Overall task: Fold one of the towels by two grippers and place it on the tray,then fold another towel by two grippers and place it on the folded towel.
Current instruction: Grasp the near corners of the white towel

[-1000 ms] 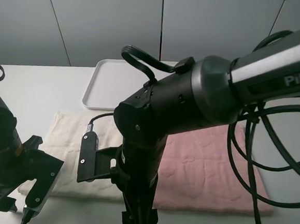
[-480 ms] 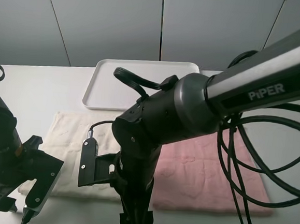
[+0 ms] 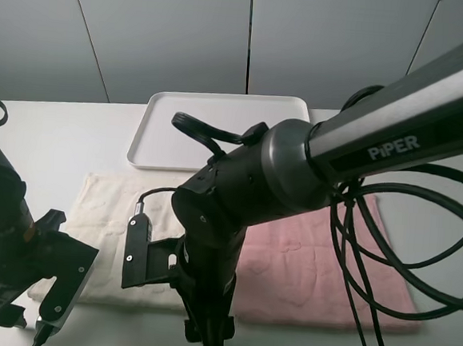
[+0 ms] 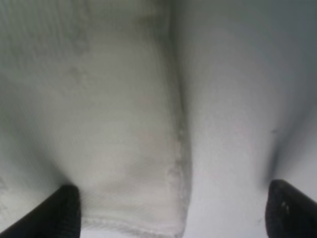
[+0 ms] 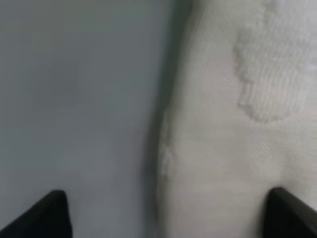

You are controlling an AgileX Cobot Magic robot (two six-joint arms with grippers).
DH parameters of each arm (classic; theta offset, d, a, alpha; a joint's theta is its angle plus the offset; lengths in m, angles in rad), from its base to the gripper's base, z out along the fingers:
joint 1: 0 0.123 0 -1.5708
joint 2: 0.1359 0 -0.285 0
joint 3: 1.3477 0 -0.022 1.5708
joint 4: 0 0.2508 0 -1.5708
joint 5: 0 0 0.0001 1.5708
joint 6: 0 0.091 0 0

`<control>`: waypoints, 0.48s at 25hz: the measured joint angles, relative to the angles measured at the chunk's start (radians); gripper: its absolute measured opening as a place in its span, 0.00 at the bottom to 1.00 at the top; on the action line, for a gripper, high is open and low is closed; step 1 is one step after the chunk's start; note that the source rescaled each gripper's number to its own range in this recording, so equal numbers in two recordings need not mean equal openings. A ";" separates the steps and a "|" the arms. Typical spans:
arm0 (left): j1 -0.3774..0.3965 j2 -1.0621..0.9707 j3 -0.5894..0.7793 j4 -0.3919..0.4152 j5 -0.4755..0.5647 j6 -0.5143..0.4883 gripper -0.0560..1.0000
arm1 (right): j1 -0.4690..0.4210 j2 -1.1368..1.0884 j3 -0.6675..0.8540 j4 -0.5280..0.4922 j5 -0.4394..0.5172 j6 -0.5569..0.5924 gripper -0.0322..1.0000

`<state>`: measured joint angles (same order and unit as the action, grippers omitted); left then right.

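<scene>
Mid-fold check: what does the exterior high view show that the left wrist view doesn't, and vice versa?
Only exterior high: the white tray, the pink towel lying flat, and the right arm crossing in front. Only left wrist: the open left pincer straddling the hemmed edge of the cream towel, close up. Both: the cream towel lying flat on the table.

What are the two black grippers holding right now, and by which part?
Nothing is held. The left gripper and the right gripper are both open, each straddling an edge of the cream square terry towel.
</scene>
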<state>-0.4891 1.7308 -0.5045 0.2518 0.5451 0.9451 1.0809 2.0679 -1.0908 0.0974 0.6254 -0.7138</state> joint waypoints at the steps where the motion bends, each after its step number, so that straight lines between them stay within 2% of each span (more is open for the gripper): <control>1: 0.000 0.000 0.000 0.000 0.000 0.000 0.97 | 0.000 0.000 -0.002 -0.006 0.000 0.008 0.66; 7: 0.000 0.000 0.000 0.000 0.000 -0.002 0.97 | 0.000 0.005 -0.005 -0.075 -0.022 0.112 0.09; 9: 0.000 0.000 0.000 0.000 -0.002 -0.004 0.97 | 0.000 0.005 -0.006 -0.087 -0.025 0.143 0.04; 12: 0.000 0.000 0.000 0.000 -0.013 -0.004 0.96 | 0.004 0.005 -0.006 -0.097 -0.026 0.166 0.04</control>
<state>-0.4891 1.7308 -0.5045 0.2518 0.5324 0.9407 1.0845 2.0727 -1.0970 0.0000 0.5993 -0.5481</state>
